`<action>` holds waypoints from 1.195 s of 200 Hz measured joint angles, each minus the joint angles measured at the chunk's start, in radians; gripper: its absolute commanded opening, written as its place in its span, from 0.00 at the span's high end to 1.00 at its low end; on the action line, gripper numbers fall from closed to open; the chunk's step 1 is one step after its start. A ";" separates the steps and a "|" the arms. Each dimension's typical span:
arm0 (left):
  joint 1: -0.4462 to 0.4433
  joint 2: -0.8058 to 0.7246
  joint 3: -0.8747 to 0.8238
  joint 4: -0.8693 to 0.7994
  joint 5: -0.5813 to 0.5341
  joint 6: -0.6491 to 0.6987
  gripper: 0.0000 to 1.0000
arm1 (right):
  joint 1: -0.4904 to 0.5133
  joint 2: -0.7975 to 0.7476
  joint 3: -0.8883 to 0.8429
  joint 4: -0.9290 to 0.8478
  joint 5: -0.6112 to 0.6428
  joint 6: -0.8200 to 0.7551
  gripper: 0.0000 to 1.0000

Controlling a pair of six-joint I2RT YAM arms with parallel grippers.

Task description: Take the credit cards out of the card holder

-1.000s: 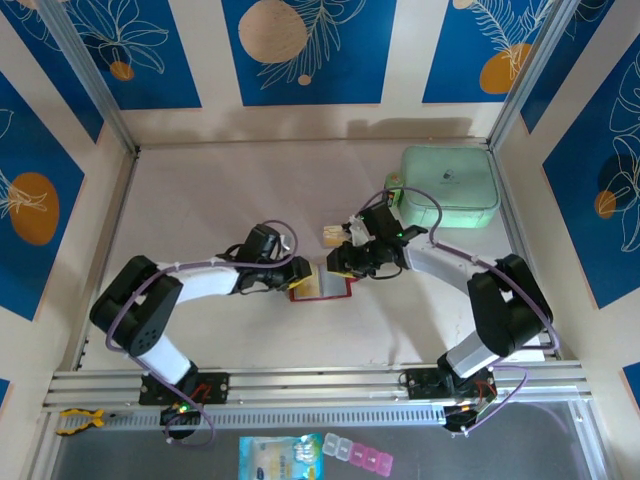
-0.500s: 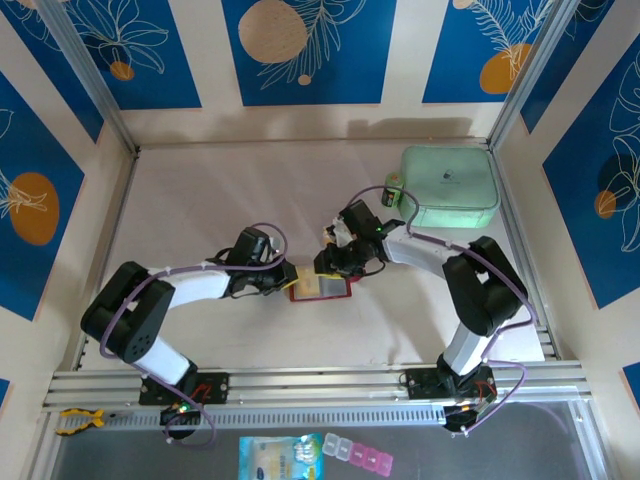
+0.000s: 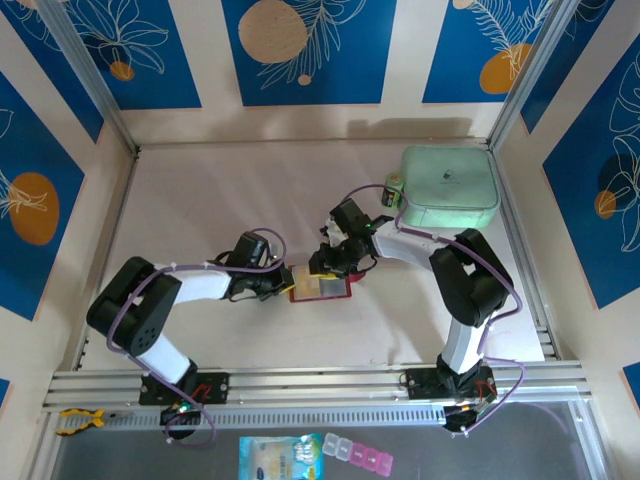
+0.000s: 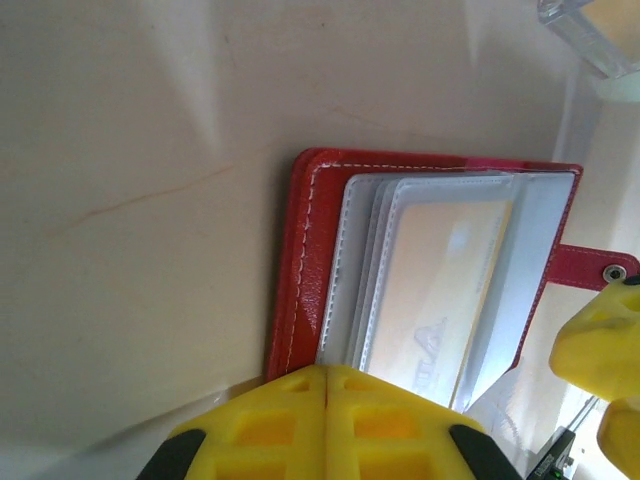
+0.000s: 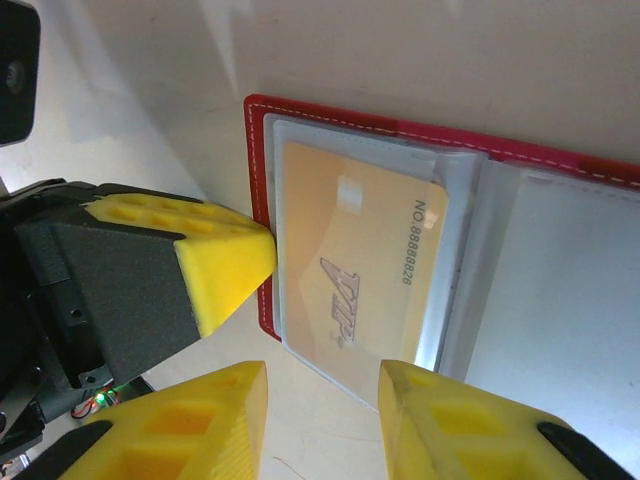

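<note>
Left gripper (image 3: 288,284), closed, rests against the card holder (image 3: 322,287).

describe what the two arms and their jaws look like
The left arm and the right arm both have white links between black joints, and purple cables loop along them. The jaws are bright yellow with moulded rectangular recesses, set on dark grey bodies.
</note>
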 measured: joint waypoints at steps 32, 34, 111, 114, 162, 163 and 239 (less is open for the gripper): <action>0.001 0.009 0.000 0.018 0.009 0.000 0.98 | 0.000 0.016 0.006 -0.006 0.000 0.000 0.65; 0.002 0.009 0.000 0.018 0.009 0.000 0.98 | 0.001 0.017 0.006 -0.006 0.000 0.000 0.65; 0.004 -0.014 0.000 -0.010 0.009 0.011 0.99 | 0.005 0.043 0.008 -0.008 0.000 0.000 0.65; 0.005 -0.016 0.001 -0.015 0.009 0.014 0.99 | 0.005 0.043 0.008 -0.009 0.000 0.000 0.65; 0.005 -0.023 0.014 -0.030 0.027 0.022 1.00 | 0.005 0.043 0.008 -0.008 0.008 0.000 0.65; 0.005 -0.023 0.014 -0.030 0.027 0.023 1.00 | 0.005 0.043 0.008 -0.008 0.008 0.000 0.65; 0.005 0.024 0.020 0.010 0.066 0.022 1.00 | 0.005 0.043 0.008 -0.008 0.007 0.000 0.65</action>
